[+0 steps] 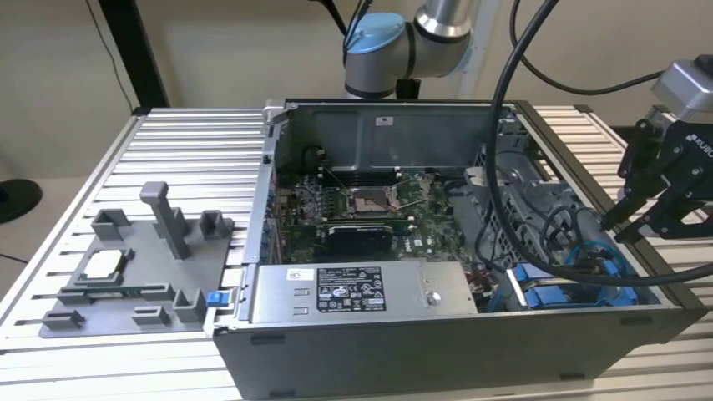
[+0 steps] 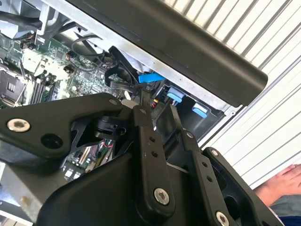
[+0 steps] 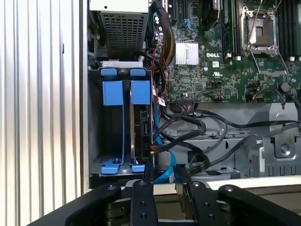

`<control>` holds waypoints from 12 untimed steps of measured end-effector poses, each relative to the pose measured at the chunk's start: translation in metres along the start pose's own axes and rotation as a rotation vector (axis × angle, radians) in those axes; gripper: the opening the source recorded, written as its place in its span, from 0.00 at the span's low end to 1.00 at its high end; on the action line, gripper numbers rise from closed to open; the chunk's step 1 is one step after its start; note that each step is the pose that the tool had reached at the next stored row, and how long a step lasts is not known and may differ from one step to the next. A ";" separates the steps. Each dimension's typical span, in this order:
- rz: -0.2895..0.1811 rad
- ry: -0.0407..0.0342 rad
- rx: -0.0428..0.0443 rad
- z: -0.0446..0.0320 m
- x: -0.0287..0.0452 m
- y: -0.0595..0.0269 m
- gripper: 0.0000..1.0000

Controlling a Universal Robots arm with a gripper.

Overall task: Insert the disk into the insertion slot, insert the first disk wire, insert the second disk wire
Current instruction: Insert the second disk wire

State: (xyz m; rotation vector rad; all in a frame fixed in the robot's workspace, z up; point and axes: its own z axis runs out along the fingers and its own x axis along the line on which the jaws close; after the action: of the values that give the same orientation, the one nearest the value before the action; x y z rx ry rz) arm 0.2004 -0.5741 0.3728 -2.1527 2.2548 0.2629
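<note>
Hovering at the case's edge, the gripper [image 3: 164, 173] is near the insertion slot [image 3: 95, 122], jaws parted and gripping nothing. The disk [image 3: 141, 127] sits edge-on between the slot's blue guides. Wire step, I judge: the blue cable [image 3: 168, 162] must meet the disk's port squarely, clear of the black cables [image 3: 197, 127].

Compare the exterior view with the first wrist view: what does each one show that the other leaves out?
Exterior view's own: the grey fixture tray beside the computer case, and the arm's blue-capped joint behind it. First wrist view's own: a look straight into the insertion slot, where the disk stands on edge. Shared: the gripper, the motherboard with its CPU socket, and the power supply.
</note>
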 end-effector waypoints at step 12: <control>-0.004 -0.0092 0.0002 -0.0058 -0.0012 0.0007 1.00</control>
State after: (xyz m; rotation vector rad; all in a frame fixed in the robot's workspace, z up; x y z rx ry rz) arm 0.2004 -0.5737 0.3787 -2.1506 2.2459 0.2719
